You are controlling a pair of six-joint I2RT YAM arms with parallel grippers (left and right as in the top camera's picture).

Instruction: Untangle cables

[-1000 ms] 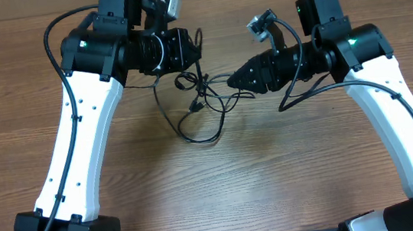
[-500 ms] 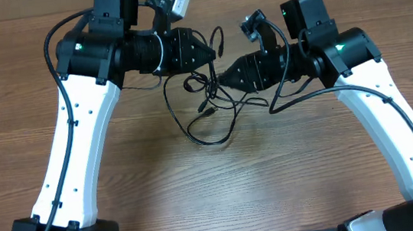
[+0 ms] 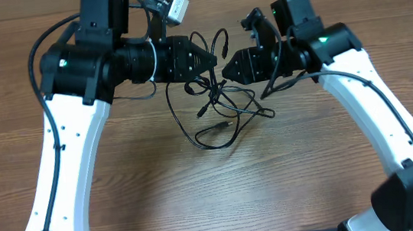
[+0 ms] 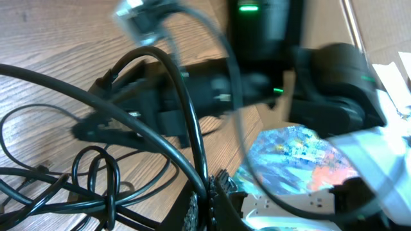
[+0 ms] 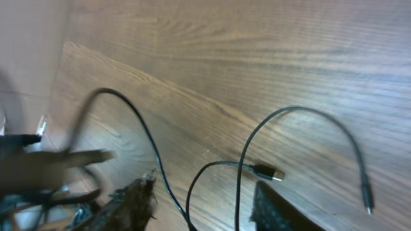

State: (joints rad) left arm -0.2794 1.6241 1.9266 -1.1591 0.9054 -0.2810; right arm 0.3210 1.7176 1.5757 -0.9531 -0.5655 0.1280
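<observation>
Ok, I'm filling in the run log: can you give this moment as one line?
task: untangle cables | left gripper: shut on cables | right gripper: open, strands between its fingers | cables: tangled, hanging above table

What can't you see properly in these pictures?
Overhead: how the cables cross between the left gripper and right gripper; the strands are too thin, and the grippers cover them.
Left wrist: where that gripper grips, cut off by the bottom edge; blur smears the rest.
Right wrist: the left gripper at the left edge, blurred.
</observation>
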